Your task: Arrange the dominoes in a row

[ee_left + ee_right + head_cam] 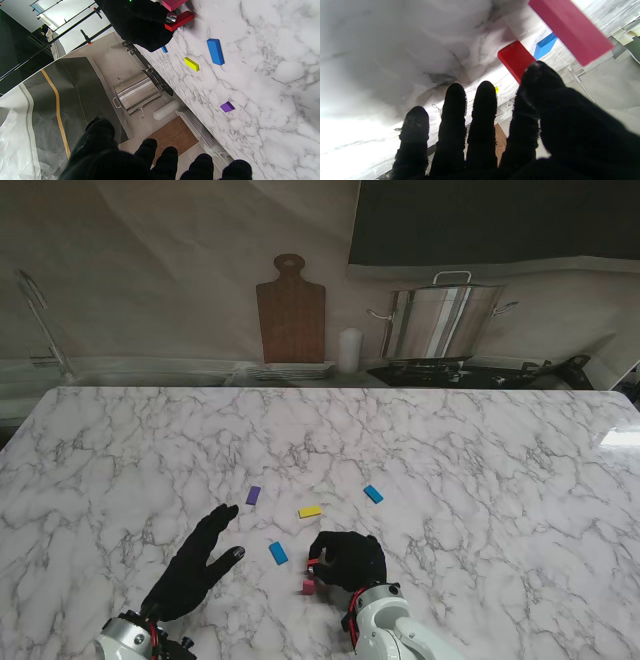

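The dominoes lie scattered on the marble worktop (480,480), with no row formed yet; judged from this layout, the task is at an early stage and nearly all placement remains. Two pieces sit at the near centre: a red domino (314,564) at the fingertips of the right hand (350,559) and a pink domino (308,586) just nearer to me than it, beside the same hand. In the left wrist view the red domino (179,21) and the pink domino (173,4) appear close together, both apparently standing, which may be the start of a row, though that cannot be confirmed. The other pieces lie flat and apart: a blue domino (278,553) between the two hands, a yellow domino (310,511) farther off, a purple domino (253,495) to the far left, and a second blue domino (373,493) to the far right. The right hand is curled over the red domino, thumb near its face in the right wrist view (516,58); whether it pinches the piece or merely touches it cannot be told. The left hand (200,560) hovers left of the blue domino, fingers spread, holding nothing. A steel pot (440,320) and a cutting board (290,310) stand behind the worktop.
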Motion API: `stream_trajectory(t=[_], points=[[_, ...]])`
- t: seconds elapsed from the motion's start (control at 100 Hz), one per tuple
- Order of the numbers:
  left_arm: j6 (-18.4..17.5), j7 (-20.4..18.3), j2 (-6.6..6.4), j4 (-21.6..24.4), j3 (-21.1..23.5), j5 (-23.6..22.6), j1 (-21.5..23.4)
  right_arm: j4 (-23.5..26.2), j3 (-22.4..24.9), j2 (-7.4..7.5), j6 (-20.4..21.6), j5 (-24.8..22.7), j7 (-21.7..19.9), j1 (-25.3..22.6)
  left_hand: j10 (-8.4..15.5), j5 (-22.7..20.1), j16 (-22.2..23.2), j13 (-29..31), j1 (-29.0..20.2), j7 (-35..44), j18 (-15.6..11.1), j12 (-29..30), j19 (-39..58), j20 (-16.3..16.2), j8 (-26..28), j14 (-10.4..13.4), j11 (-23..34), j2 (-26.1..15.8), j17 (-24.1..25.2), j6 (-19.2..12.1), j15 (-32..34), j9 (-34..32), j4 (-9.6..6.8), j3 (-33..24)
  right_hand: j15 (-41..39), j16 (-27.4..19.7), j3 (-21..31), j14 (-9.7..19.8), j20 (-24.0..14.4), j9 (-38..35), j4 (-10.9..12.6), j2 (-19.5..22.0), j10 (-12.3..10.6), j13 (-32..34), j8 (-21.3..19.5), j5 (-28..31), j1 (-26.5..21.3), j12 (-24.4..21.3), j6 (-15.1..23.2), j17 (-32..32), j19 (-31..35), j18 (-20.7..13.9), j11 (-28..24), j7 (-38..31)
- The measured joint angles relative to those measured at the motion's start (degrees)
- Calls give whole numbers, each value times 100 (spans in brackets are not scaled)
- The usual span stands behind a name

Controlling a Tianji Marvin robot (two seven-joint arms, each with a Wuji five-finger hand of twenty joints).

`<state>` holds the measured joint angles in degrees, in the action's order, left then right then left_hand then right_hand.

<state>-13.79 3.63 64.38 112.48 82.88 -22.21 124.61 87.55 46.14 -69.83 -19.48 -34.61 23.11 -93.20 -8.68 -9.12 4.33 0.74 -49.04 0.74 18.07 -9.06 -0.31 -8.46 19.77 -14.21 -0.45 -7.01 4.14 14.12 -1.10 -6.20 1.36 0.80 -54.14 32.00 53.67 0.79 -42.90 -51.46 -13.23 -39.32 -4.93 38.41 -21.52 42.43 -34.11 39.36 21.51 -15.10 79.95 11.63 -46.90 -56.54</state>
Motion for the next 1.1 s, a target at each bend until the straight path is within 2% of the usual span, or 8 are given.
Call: stream_trajectory(t=[0.12, 0.32, 1.1], points=[[0, 1, 0, 0, 4, 0, 0, -7, -1, 0, 1, 0, 7, 4, 0, 0, 0, 0, 0, 0, 0, 0, 0, 0, 0, 0, 0, 0, 0, 0, 0, 0, 0, 0, -8, 13, 0, 10, -1, 0, 0, 0, 0, 0, -26, 0, 0, 1, 0, 1, 0, -2, 0, -1], [-1, 4, 0, 0, 4, 0, 0, -14, -3, -1, -2, 2, 19, 7, 0, 0, 0, 0, 0, 0, 0, 0, 0, -1, 0, 0, 0, 0, 0, 0, 0, 0, 0, 0, -40, 13, 0, 10, -1, 1, 0, -2, 0, 0, -294, 0, 0, 1, 0, 1, 0, -3, -19, -4], [-1, 9, 1, 2, 9, 0, 2, -15, -5, 9, 6, -4, -21, 22, 0, 0, 0, 0, 0, 0, -1, 0, 0, -5, 0, 0, 0, 0, 0, 0, 0, 0, 0, 0, -103, 28, 15, 11, -2, 216, 0, -4, -3, -82, -519, -2, 133, 0, -74, 6, 0, -5, -83, -4]])
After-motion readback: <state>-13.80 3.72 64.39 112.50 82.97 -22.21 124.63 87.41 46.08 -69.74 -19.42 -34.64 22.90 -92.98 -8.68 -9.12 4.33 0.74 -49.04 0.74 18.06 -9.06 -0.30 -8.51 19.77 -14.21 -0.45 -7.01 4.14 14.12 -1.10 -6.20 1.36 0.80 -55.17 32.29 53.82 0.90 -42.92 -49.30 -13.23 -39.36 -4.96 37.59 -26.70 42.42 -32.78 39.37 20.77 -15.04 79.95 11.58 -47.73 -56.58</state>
